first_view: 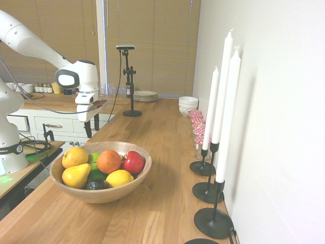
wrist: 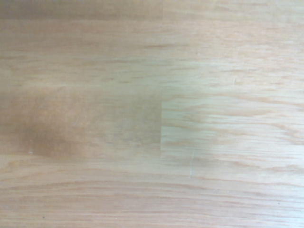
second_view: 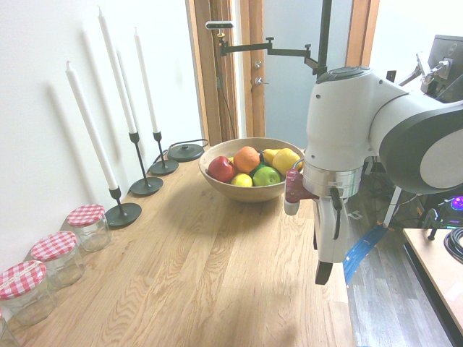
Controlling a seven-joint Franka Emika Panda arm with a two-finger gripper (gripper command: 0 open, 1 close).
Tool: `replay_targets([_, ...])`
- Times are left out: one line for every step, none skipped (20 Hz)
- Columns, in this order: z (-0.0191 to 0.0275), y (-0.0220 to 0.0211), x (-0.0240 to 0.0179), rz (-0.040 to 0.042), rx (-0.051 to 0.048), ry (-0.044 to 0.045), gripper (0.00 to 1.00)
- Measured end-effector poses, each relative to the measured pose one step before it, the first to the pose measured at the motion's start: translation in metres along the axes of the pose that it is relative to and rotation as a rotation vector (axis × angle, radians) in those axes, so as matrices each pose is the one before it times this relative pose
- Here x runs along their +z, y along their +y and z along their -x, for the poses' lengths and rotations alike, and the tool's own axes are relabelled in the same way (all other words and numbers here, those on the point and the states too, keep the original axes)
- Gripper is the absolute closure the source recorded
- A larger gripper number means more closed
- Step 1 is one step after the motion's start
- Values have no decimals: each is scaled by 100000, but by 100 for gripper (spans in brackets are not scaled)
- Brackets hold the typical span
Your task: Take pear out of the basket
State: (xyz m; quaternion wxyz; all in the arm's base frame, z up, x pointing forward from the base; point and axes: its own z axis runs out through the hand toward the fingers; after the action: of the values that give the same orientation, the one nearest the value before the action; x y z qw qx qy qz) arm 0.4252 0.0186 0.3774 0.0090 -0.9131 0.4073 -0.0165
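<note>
The basket [first_view: 133, 189] is a wide tan wooden bowl on the wooden counter, also seen in the second exterior view [second_view: 249, 191]. The pear [first_view: 74, 156], elongated and yellow, tapering to one end, lies at the bowl's rim on the arm's side [second_view: 286, 160]. Around it are a plump yellow fruit, an orange [first_view: 108, 161], a red apple [first_view: 133, 162], a lemon [first_view: 119, 178] and a green fruit [first_view: 93, 159]. My gripper [first_view: 92, 127] hangs open and empty above the counter's edge [second_view: 329, 246], well short of the bowl. The wrist view shows only bare wood.
Tall white candles in black holders [first_view: 213, 152] line the wall beside the bowl. Jars with red checked lids [second_view: 88, 224], white bowls [first_view: 188, 104] and plates [first_view: 145, 95] stand further along. A black camera stand [first_view: 131, 81] is on the counter behind the gripper.
</note>
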Motion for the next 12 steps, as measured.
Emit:
replay_targets([-6, -6, 40, 35, 0, -35, 0])
replay_targets([-24, -3, -8, -31, -18, 165, 0])
replay_targets([-128, 16, -87, -1, 112, 593, 0])
replay_targets([-294, 55, -230, -52, 372, 834, 0])
replay_targets([-489, 107, -411, -383, 688, 1027, 0])
replay_targets([-747, 176, -633, -636, 1030, 1409, 0])
replay_targets([-859, 225, -715, -720, 1465, 1131, 0])
replay_targets([-972, 300, -834, -801, 1744, 1188, 0])
replay_targets([-1044, 388, -914, -427, 1714, 1229, 0])
replay_targets([-1059, 397, -985, -629, 1899, 1104, 0])
replay_targets([-1051, 423, -1053, -594, 1851, 897, 0])
replay_targets([-1014, 462, -1028, -633, 1803, 680, 0])
